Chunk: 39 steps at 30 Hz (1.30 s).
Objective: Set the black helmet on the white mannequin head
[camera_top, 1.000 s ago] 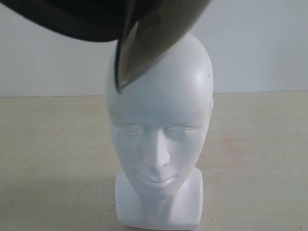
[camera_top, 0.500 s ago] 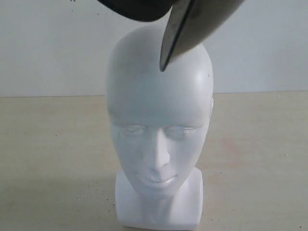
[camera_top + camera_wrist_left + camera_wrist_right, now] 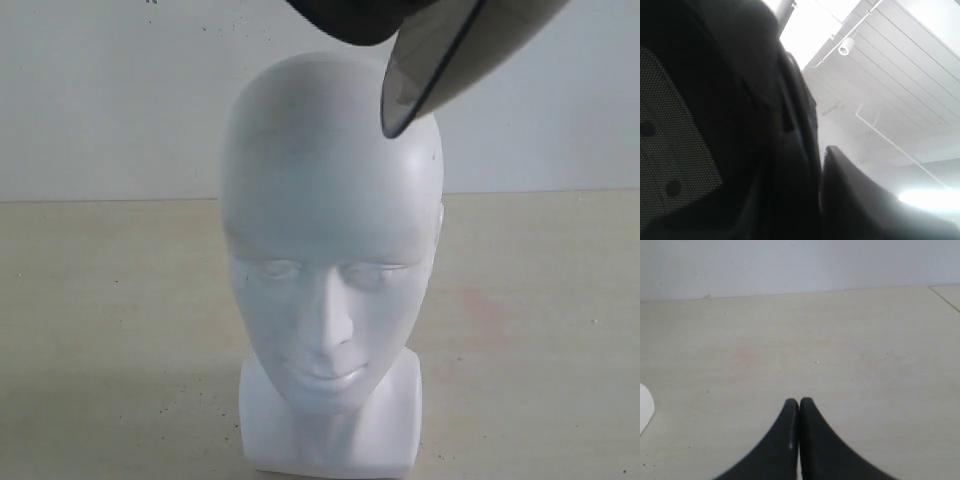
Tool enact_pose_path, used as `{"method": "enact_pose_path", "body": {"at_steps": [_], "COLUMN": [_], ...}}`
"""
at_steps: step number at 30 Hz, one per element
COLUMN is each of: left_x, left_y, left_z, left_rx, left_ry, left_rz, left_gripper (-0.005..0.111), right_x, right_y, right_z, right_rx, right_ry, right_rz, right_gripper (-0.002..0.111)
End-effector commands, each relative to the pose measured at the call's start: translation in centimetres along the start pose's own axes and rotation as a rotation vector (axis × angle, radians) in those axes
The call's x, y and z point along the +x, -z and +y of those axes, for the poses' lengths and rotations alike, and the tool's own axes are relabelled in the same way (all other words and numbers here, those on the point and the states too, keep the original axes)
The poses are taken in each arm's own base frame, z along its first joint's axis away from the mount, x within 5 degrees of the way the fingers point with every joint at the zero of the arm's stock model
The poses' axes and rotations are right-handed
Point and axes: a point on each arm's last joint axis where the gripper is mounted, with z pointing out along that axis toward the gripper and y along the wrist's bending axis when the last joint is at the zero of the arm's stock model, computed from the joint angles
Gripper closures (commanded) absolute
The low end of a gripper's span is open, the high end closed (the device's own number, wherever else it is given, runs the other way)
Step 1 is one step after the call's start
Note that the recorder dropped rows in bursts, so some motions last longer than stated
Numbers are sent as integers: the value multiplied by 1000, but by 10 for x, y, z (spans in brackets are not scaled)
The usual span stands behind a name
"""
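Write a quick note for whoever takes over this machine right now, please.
Matte black helmet with smoke-tinted visor: airborne, tilted, above the glossy white mannequin head, not yet seated.
Mannequin head: upright on the pale table.
Right claw: shut, empty.
Left claw: hidden behind the helmet; grip unseen.
Done: helmet lifted. Left: centre it, lower it onto the head.

The exterior camera sits low and close, facing the glossy white mannequin head (image 3: 330, 260) head-on. The matte black visored helmet (image 3: 350, 18) cuts in at 12 to 1 o'clock. The left wrist camera, pressed against that helmet, tilts up at a white slatted ceiling (image 3: 890, 90). The right wrist camera skims past the right pincer (image 3: 799, 402) over the pale beige worktop (image 3: 840, 340), which the exterior view shares.
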Motion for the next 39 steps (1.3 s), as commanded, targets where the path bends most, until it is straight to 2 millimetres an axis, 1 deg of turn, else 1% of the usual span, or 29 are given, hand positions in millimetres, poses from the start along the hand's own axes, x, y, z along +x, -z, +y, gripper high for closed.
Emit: {"method": "enact_pose_path", "body": {"at_steps": [1, 3, 6, 8, 12, 14, 20, 25, 39], "left_x": [-3, -1, 2, 3, 4, 4, 6, 4, 5], "left_y": [-9, -11, -13, -13, -13, -13, -12, -12, -12], "left_z": [-4, 1, 7, 11, 11, 13, 20, 20, 20], "left_rx": [101, 97, 87, 80, 79, 76, 62, 62, 62], "left_ry": [24, 40, 62, 70, 67, 70, 88, 83, 66], "left_rz": [-3, 5, 29, 31, 37, 38, 35, 21, 24], "left_gripper": [102, 102, 102, 102, 102, 102, 102, 102, 102], "right_x": [-3, -3, -8, -14, -30, -37, -50, -54, -54], "right_y": [0, 0, 1, 2, 5, 8, 16, 18, 18], "right_z": [0, 0, 0, 0, 0, -1, -3, -4, -4], "right_rx": [8, 8, 3, -3, -25, -30, -25, -23, -23], "right_ry": [2, 2, -14, -37, -178, -220, -223, -223, -223], "right_rz": [-29, -31, -84, -159, -334, -414, -587, -642, -644], "right_gripper": [109, 109, 109, 109, 109, 109, 109, 109, 109]}}
